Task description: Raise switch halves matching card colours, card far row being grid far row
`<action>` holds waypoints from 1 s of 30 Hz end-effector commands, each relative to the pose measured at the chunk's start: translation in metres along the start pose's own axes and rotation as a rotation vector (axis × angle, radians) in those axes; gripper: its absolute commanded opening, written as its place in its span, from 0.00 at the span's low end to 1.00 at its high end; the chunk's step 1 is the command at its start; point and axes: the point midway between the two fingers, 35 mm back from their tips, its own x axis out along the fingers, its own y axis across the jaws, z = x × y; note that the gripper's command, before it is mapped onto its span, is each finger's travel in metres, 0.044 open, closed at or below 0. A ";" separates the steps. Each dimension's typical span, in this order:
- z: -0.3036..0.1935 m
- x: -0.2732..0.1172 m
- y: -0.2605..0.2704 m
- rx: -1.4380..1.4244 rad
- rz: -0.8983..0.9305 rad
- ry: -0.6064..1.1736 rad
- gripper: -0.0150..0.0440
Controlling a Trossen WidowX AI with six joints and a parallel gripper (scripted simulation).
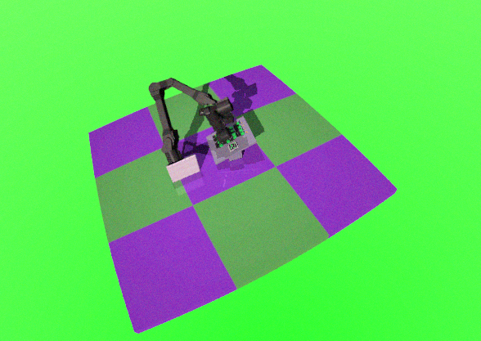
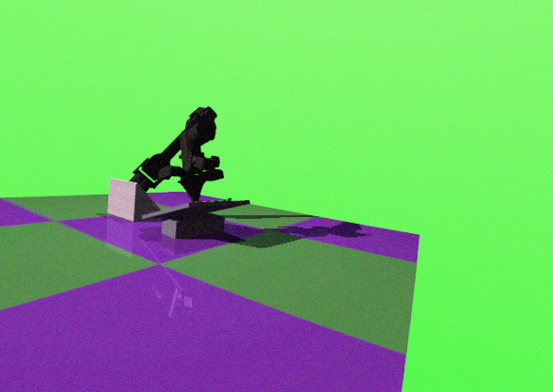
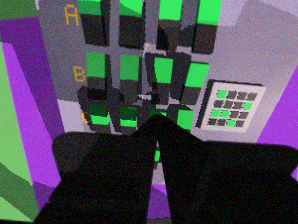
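The grey tilted panel [image 1: 219, 157] [image 2: 159, 211] carries a grid of green and dark grey rocker switches. In the wrist view, rows A, B and C show; row D is mostly hidden behind the fingers. My gripper [image 2: 197, 199] [image 3: 157, 119] is shut and empty, its tip down at the panel over the third switch of row C. Whether it presses that switch cannot be told. The card [image 1: 233, 145] [image 3: 233, 106] reads, far row first: green, grey, grey, grey; grey, grey, grey, green; green, green, grey, grey; grey, grey, green, grey.
A pale block [image 1: 183, 168] [image 2: 122, 199] stands by the arm's base. The panel rests on a grey pedestal [image 2: 199, 227] above a purple and green checkered mat [image 1: 258, 217] [image 2: 282, 320]. The arm's shadow falls across the panel and mat.
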 end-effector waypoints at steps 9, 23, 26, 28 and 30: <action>0.000 0.002 0.000 0.005 0.004 -0.001 0.25; 0.001 -0.021 -0.001 0.002 -0.002 -0.009 0.25; -0.002 -0.059 -0.001 0.006 0.001 -0.024 0.25; -0.003 -0.061 -0.001 0.006 0.001 -0.025 0.25; -0.003 -0.061 -0.001 0.006 0.001 -0.025 0.25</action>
